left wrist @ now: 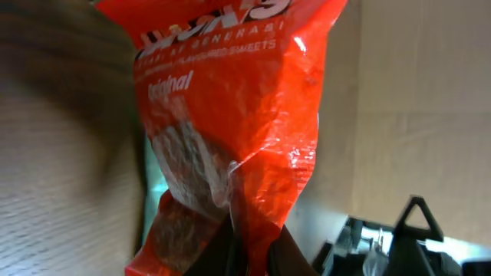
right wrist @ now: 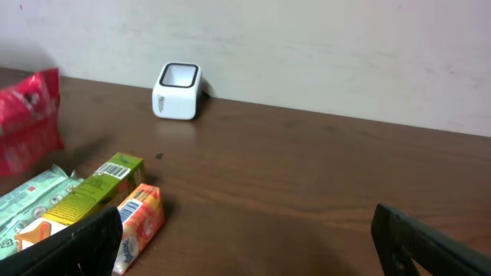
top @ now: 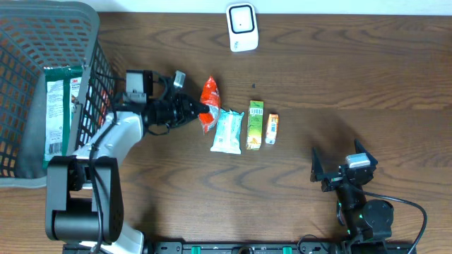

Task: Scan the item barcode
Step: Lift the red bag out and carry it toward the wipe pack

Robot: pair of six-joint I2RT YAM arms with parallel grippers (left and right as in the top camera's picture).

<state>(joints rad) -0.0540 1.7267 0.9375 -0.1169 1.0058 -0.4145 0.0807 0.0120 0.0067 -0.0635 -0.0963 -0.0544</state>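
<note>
In the overhead view, just left of centre, the left gripper (top: 200, 111) has its jaws clamped on the edge of a red snack bag (top: 210, 95), below the white scanner (top: 241, 27) at top centre, while the right gripper (right wrist: 253, 238), lower right, holds its jaws wide apart on nothing.

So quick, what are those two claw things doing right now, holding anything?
Left gripper: jaws closed, pinching the red snack bag.
Right gripper: jaws open, holding nothing.
</note>
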